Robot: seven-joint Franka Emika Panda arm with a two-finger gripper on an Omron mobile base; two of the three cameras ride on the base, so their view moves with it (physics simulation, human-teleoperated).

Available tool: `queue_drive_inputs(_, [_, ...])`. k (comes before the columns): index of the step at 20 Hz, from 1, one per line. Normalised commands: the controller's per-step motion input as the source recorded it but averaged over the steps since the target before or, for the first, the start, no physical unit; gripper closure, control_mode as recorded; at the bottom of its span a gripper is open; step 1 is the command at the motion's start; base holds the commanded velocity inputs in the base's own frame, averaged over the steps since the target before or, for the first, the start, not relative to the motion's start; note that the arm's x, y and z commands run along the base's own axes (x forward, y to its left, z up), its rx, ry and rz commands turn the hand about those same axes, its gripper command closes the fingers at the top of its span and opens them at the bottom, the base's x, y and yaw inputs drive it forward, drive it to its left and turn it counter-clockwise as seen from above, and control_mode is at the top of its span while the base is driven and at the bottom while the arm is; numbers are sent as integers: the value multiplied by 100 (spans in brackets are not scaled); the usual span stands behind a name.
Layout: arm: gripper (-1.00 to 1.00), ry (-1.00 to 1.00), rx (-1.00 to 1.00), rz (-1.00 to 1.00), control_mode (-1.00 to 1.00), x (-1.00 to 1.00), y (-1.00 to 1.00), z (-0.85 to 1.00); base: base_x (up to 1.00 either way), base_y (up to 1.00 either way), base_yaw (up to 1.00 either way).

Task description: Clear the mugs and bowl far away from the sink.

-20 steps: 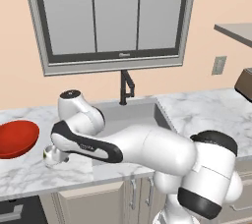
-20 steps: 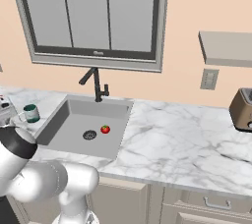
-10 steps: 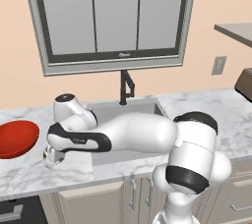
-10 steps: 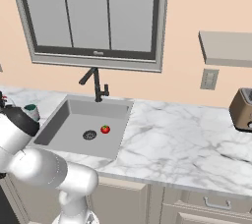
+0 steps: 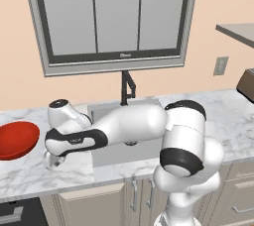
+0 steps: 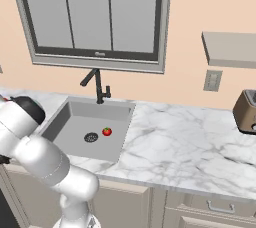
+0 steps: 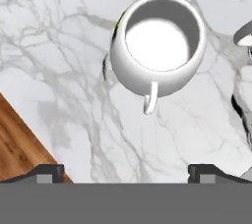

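Observation:
The white mug [image 7: 157,46] stands upright on the marble counter [image 7: 59,61], seen from above, its handle pointing toward my fingertips. My gripper [image 7: 125,174] hangs over it, open, with nothing between the fingertips [image 7: 47,171]. In the left base view the gripper [image 5: 51,161] is low over the counter left of the sink [image 5: 106,153]. The red bowl [image 5: 15,141] rests on the counter at the far left, beyond the hand. The green mug is hidden.
The black faucet [image 6: 99,86] rises behind the sink [image 6: 70,122], and a small red tomato [image 6: 106,132] lies by the drain. A toaster [image 6: 246,112] stands far right. The counter's front edge and the wood floor [image 7: 19,144] lie close to the white mug.
The arm's elbow and upper links have swung across in front of the sink. The hand has stayed low at the same spot left of the sink, jaws still open.

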Motion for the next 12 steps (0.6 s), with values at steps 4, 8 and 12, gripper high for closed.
queue_drive_inputs(4, [-100,0,0,-2,-100,13,5,-18,0,0,0])
queue_drive_inputs(8, [-100,0,0,0,-100,16,0,-7,0,0,0])
queue_drive_inputs(12, [-100,0,0,0,-100,19,0,-9,0,0,0])
